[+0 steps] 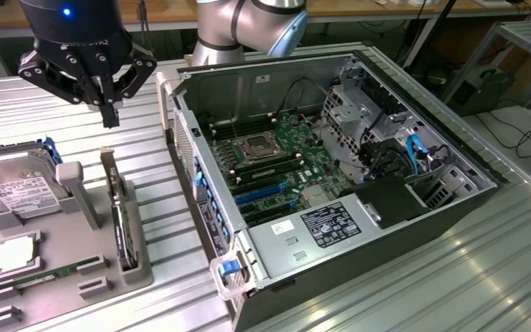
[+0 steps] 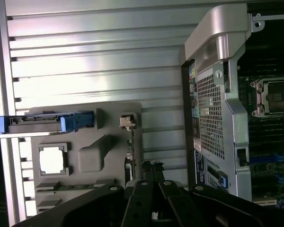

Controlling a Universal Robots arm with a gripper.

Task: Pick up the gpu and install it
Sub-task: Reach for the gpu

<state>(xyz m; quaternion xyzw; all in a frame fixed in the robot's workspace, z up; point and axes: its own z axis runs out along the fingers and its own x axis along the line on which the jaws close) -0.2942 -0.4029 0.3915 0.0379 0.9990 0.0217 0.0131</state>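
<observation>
**Exterior view.** A ribbed metal table carries one open computer case at the centre. One grey holder tray sits at the exterior view's lower left. Wooden benches and cables stand behind. The tray holds one hard drive, one memory stick and one gpu, which stands on edge in the slot nearest the case. The gripper hangs at the upper left above the tray's far end, its jaws fully closed, empty and touching nothing.

**Wrist view.** The table, tray and case appear. The gpu sits edge-on in its slot, near the gripper with its closed jaws.
</observation>
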